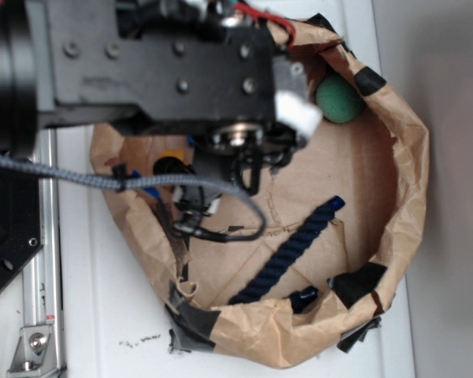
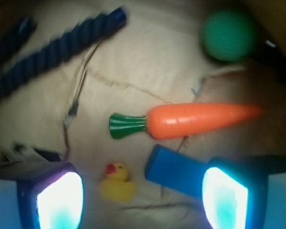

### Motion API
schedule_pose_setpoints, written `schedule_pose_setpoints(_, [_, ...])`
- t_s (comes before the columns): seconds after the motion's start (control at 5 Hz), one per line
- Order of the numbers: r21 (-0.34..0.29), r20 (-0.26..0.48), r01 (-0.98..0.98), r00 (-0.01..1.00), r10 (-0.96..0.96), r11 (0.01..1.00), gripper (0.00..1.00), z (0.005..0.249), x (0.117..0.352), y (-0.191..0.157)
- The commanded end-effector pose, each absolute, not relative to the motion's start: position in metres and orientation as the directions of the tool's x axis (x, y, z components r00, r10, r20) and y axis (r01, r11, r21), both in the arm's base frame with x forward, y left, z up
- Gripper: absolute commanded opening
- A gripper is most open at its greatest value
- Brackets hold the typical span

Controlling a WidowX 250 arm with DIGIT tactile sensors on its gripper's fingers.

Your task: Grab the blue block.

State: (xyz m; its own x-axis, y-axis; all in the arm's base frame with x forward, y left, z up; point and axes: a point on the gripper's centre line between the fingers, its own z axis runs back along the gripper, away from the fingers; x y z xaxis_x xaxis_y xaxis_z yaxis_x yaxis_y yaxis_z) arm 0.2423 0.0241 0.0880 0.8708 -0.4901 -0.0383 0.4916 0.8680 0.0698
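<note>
In the wrist view the blue block (image 2: 174, 171) lies flat on brown paper, angled, with its right end hidden behind my right finger (image 2: 226, 195). My gripper (image 2: 143, 200) hangs open above the paper, its left finger (image 2: 59, 200) far from the block. A yellow toy duck (image 2: 117, 183) sits between the fingers, just left of the block. Nothing is held. In the exterior view the arm (image 1: 142, 63) covers the block and the jaws.
An orange carrot (image 2: 195, 119) lies just beyond the block. A green ball (image 2: 229, 33) (image 1: 337, 98) rests by the paper wall. A dark navy rope (image 2: 57, 47) (image 1: 288, 252) crosses the floor. A crumpled brown paper wall (image 1: 406, 197), patched with black tape (image 1: 359, 283), rings everything.
</note>
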Motion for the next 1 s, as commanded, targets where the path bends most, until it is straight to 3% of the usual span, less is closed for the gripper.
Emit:
schedule_pose_setpoints(0.0, [-0.001, -0.075, 0.823, 0.566, -0.821, 0.568, 1.00, 0.060, 0.230, 0.071])
schedule_pose_setpoints(0.4, [0.039, -0.064, 0.828, 0.561, -0.825, 0.560, 1.00, 0.068, 0.221, 0.085])
schedule_pose_setpoints(0.6, [0.039, -0.075, 0.823, 0.568, -0.819, 0.567, 1.00, 0.056, 0.222, 0.080])
schedule_pose_setpoints(0.8, [0.052, -0.040, 0.795, 0.606, -0.794, 0.604, 1.00, 0.039, 0.224, 0.071])
